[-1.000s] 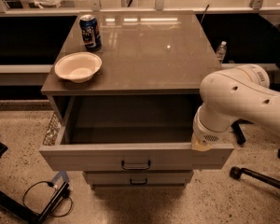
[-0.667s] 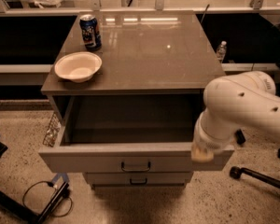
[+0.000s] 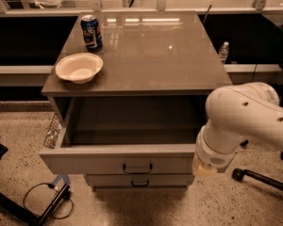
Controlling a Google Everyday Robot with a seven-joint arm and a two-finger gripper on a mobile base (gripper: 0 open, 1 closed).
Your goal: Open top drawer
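Note:
The top drawer (image 3: 94, 163) is pulled far out of the grey cabinet, and its plain grey tray (image 3: 132, 126) shows nothing inside. Its small black bar handle (image 3: 137, 167) sits at the centre of the wide front. My white arm (image 3: 240, 121) reaches in from the right and bends down at the drawer's right front corner. My gripper (image 3: 205, 169) is at the arm's lower end, right beside that corner and mostly hidden by the arm.
A white bowl (image 3: 79, 67) and a blue soda can (image 3: 91, 32) stand on the cabinet top (image 3: 151, 51) at the left. A narrower drawer (image 3: 140, 183) sits below. Black cables (image 3: 42, 204) lie on the floor at the left, and a chair base (image 3: 259, 178) stands at the right.
My arm has shifted a little down and to the right along the drawer's right front corner. The drawer stays open at about the same reach.

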